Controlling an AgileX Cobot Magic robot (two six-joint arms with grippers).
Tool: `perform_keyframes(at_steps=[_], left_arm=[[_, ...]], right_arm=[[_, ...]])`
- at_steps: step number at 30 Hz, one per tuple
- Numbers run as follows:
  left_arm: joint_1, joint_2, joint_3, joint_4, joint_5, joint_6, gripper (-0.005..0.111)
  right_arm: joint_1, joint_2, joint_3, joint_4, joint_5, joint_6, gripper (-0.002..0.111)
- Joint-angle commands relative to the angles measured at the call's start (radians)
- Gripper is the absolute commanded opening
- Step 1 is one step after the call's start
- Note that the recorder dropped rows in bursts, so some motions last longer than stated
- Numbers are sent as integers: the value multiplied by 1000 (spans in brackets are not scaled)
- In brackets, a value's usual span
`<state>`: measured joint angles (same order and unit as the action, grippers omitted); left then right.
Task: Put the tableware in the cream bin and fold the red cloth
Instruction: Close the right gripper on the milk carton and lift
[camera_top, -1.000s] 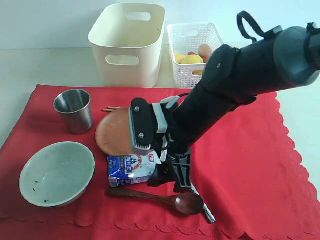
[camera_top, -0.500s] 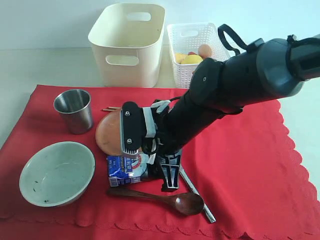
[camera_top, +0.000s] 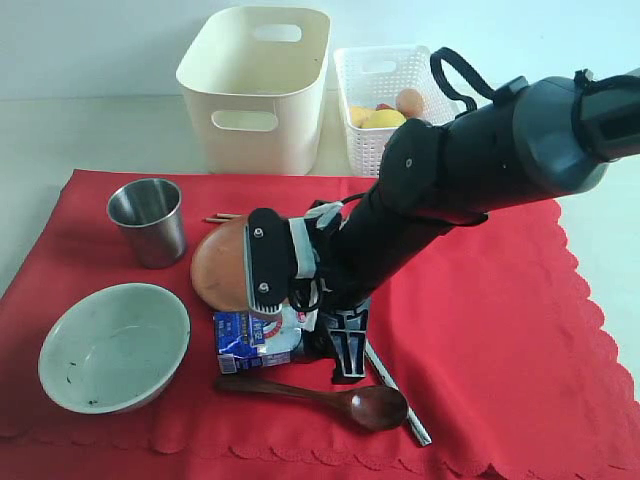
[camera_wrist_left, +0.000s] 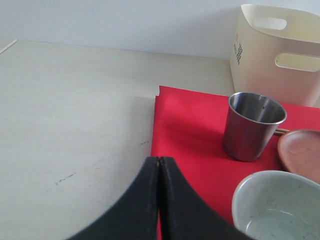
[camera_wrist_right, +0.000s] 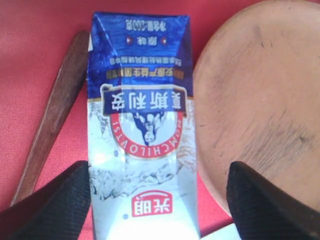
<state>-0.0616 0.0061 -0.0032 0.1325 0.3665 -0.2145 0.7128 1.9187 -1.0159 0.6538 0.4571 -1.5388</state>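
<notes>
Now still, the black right arm reaches down from the right across the large bright red scalloped cloth. Its forearm slopes to a wrist bent steeply toward the fabric.

Every piece of tableware lies on the cloth, which is spread flat, outside the tall smooth cream plastic bin. The bin stands upright on the pale counter just beyond the cloth's far edge. The steel cup stands on the cloth and the pale green-white bowl sits nearer the camera. The round brown plate lies between them and the arm, with two thin wooden chopsticks showing at its far rim. The dark wooden spoon and metal knife lie near the front hem, the knife partly hidden beneath the arm.

The right arm's jaws are spread wide and grip nothing. They are poised over a blue-and-white milk carton lying flat just beside the plate, one finger to each side. Whether they touch it cannot be told.

The left arm's jaws, seen only by the wrist camera, are pressed together and empty. They hang above the counter at the cloth's edge, near the cup.

A small white lattice basket holding a lemon and an egg sits beside the bin.
</notes>
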Motion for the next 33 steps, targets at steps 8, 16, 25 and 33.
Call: perform_keyframes(at_steps=[8,16,25,33], left_arm=[[4,-6,3,-5,-9,0,0],[4,-6,3,-5,-9,0,0],[4,-6,3,-5,-9,0,0],[4,-6,3,-5,-9,0,0]], right_arm=[[2,10,-9,-8,11,25,72],[2,33,-9,-8,23,25,71],[2,33,-9,-6,23,48,45],[2,24,-9,-6,23,48,10]])
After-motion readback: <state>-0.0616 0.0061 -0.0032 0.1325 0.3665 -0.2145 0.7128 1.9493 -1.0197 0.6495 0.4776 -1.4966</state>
